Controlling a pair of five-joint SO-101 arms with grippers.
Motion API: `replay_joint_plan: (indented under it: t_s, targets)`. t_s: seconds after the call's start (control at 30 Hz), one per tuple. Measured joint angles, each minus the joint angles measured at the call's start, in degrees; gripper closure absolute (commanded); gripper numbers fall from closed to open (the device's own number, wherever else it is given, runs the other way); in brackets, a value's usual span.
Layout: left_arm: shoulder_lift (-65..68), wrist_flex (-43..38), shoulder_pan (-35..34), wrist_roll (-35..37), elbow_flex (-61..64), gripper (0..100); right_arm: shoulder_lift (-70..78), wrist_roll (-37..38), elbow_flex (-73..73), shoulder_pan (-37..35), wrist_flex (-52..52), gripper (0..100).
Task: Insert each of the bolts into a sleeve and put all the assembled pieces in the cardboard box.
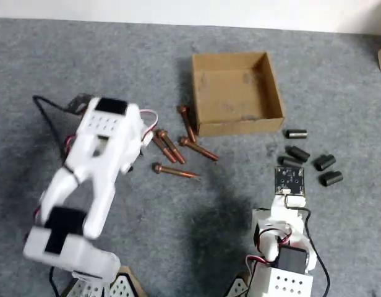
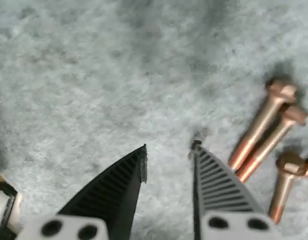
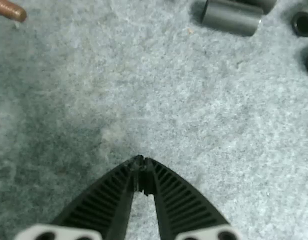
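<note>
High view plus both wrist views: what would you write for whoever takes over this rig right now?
Left gripper: open, empty, low over the table beside the bolts.
Right gripper: shut, empty, close to the sleeves.
Bolts: five, loose, to the left of the cardboard box in the high view.
Sleeves: at least four, loose, to the box's right.
Done: nothing. The box is empty and no bolt is in a sleeve.
Left: sleeve every bolt, then box all the assembled pieces.
</note>
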Motion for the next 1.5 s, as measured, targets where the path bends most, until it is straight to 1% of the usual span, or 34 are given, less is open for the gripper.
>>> replay_joint_plan:
  t_s: [0.23, 0.4, 0.53, 0.7, 1.0, 1.2, 1.33, 1.4, 1.5]
  targets:
    - [11.8, 0.9, 0.4, 0.0, -12.3, 87, 0.0, 0.0, 0.0, 0.0, 0.0, 99.3]
    - [15.2, 0.9, 3.6, 0.0, -15.8, 87, 0.0, 0.0, 0.0, 0.0, 0.0, 99.3]
    - [18.2, 0.9, 6.6, 0.0, -18.2, 85, 0.0, 0.0, 0.0, 0.0, 0.0, 99.3]
    - [23.7, 0.9, 8.1, 0.0, -23.0, 85, 0.0, 0.0, 0.0, 0.0, 0.0, 99.3]
    - [33.5, 1.0, 7.6, 0.0, -31.2, 85, 0.0, 0.0, 0.0, 0.0, 0.0, 99.3]
    - [35.0, 1.1, 4.0, 0.0, -32.8, 85, 0.0, 0.0, 0.0, 0.0, 0.0, 99.3]
    - [35.0, 1.1, 3.5, 0.0, -32.8, 85, 0.0, 0.0, 0.0, 0.0, 0.0, 99.3]
    - [35.0, 1.0, 3.5, 0.0, -32.5, 88, 0.0, 0.0, 0.0, 0.0, 0.0, 99.3]
    - [34.9, 0.7, 3.5, 0.0, -31.6, 99, 0.0, 0.0, 0.0, 0.0, 0.0, 99.3]
